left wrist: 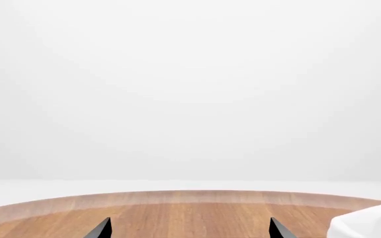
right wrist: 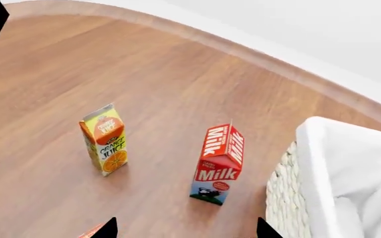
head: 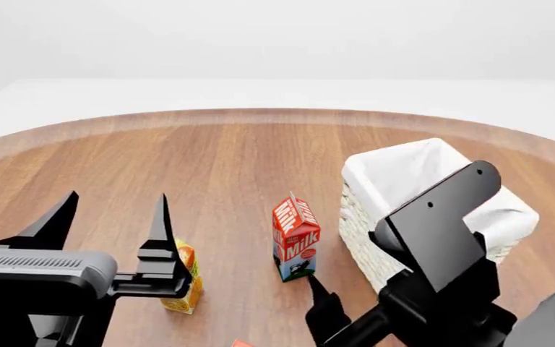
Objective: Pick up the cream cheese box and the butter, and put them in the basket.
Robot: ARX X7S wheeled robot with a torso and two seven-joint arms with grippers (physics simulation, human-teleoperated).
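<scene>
Both grippers hang with fingers apart and empty: the left gripper (head: 113, 217) beside the orange juice carton (head: 185, 285), the right gripper (right wrist: 185, 229) low before the milk carton (head: 296, 236). An orange sliver (head: 243, 343), possibly the butter, peeks at the near edge; cream cheese box unseen. The basket (head: 432, 199) stands just right of the milk, bare wooden table (head: 229, 159) stretching beyond to its curved far rim.

A milk carton (head: 296, 238) and an orange juice carton (head: 185, 283) stand upright on the wooden table (head: 220, 166).

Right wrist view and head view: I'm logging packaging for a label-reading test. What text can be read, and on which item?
"Milk", on the roof panel and again on the front of the red-and-white milk carton.
"ORANGE JUICE", on the orange juice carton.
Small print in the red oval on the milk carton and on the juice carton's top: too small to read.
The basket: no text.
</scene>
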